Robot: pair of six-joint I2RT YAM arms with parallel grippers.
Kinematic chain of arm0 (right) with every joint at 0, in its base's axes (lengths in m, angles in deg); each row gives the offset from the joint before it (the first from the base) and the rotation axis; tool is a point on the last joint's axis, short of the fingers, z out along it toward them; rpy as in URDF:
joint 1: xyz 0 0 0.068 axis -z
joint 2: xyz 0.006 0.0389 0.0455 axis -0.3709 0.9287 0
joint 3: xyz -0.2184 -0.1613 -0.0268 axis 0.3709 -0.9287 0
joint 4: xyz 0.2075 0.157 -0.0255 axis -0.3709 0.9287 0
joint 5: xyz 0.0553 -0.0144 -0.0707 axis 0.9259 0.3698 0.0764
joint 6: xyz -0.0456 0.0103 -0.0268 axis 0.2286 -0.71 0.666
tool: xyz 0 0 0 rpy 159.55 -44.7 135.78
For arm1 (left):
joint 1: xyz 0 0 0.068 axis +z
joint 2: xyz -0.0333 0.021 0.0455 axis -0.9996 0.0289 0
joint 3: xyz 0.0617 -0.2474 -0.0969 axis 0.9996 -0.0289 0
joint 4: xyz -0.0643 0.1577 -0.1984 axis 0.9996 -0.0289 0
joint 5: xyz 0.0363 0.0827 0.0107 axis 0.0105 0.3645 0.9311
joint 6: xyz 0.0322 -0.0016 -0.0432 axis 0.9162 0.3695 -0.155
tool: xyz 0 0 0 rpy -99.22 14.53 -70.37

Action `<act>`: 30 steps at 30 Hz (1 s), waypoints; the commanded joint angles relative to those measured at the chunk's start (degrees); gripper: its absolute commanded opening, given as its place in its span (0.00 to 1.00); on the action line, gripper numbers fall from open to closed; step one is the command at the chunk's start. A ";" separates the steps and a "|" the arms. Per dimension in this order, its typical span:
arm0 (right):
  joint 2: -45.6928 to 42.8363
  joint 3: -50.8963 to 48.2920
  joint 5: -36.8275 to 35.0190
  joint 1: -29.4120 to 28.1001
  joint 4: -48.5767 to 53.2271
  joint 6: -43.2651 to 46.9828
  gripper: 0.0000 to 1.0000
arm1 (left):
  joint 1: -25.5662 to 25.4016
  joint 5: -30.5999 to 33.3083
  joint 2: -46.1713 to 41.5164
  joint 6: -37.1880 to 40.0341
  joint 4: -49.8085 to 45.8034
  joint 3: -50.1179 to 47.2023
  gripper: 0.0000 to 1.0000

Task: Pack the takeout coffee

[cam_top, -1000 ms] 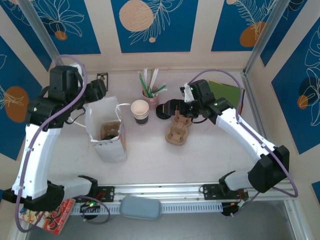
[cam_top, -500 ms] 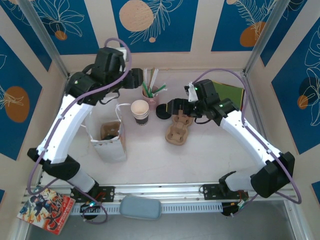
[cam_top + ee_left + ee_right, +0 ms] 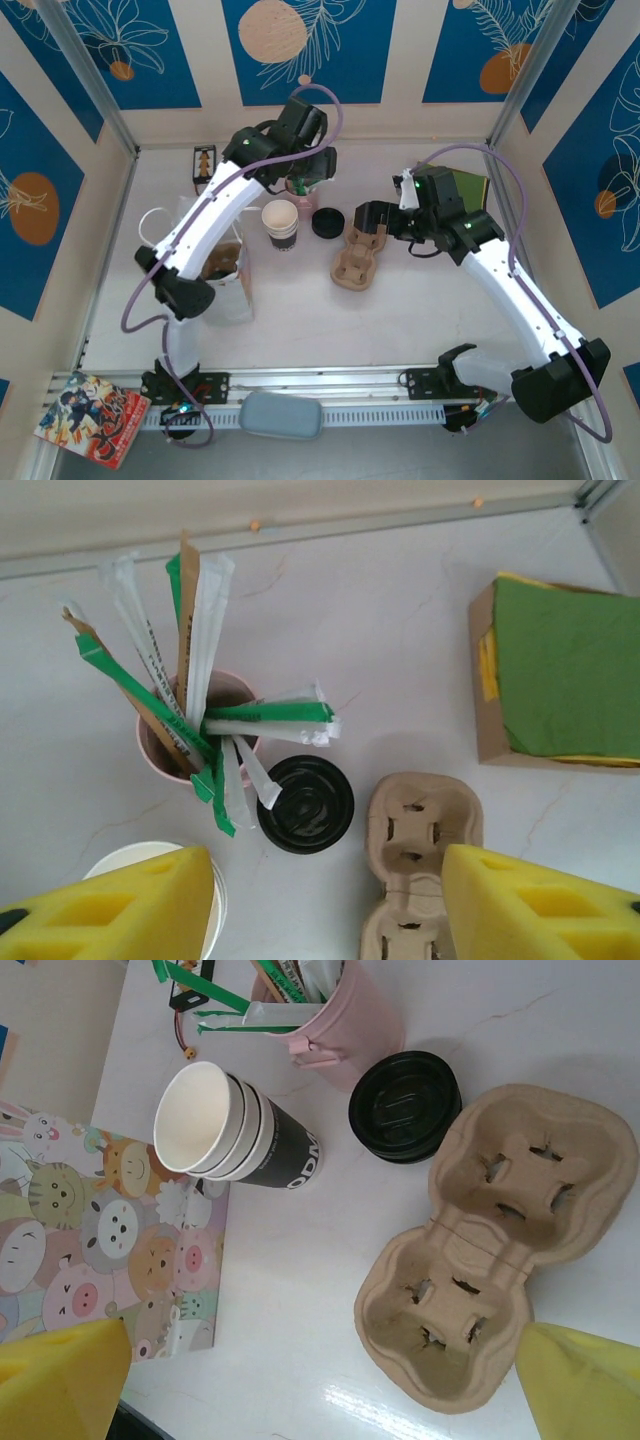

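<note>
Left tool [image 3: 325,880] spread, empty, above pink straw cup [image 3: 195,730]; right tool [image 3: 320,1375] spread wide, empty, its wrist view reading "ODM" on lidless cup stack [image 3: 240,1135]; takeout coffee [image 3: 220,262] sits inside white paper bag [image 3: 228,300].

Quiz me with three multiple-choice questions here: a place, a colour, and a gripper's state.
1. The loose black lid lies: A) between the straw cup and the cardboard carrier; B) in the paper bag; C) on the stacked cups.
2. The straw cup is: A) blue; B) pink; C) black.
3. The right gripper is: A) shut on the lid; B) shut on the carrier; C) open.
Answers: A, it lies between them; B, its wall is pink; C, jaws wide apart, nothing between.
</note>
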 commanded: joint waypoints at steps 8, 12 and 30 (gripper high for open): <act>-2.69 0.00 6.60 0.33 -1.69 3.19 0.99 | 1.44 4.66 6.36 -5.73 -6.64 3.48 0.54; -2.78 0.04 6.26 0.17 -1.48 3.15 0.99 | 3.19 4.68 8.51 -6.98 -6.56 3.50 0.47; -1.73 0.10 4.31 0.21 -1.15 3.89 0.99 | 6.77 1.56 12.88 -7.37 -6.38 3.50 0.29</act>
